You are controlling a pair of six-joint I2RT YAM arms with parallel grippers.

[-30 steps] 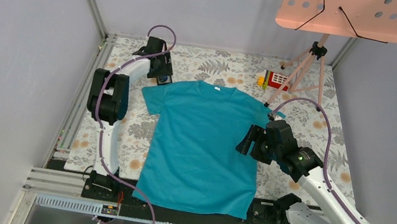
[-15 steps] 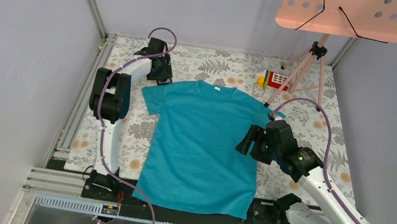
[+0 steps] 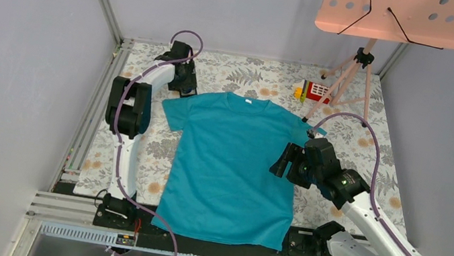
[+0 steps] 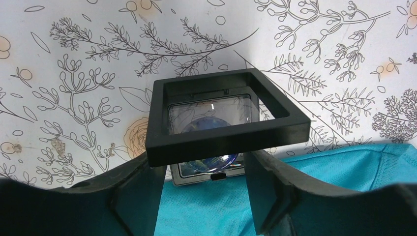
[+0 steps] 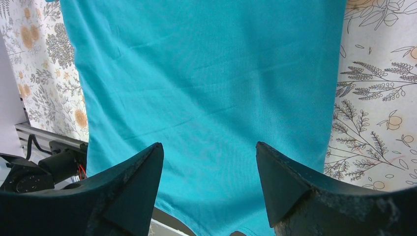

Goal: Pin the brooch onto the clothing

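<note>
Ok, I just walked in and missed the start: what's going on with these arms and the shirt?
A teal T-shirt lies flat on the floral cloth. The left gripper is by a sleeve, its fingers either side of a black square frame with the blue brooch inside; whether it grips is unclear. The right gripper hovers open over the shirt, holding nothing. The brooch is not yet pinned on.
</note>
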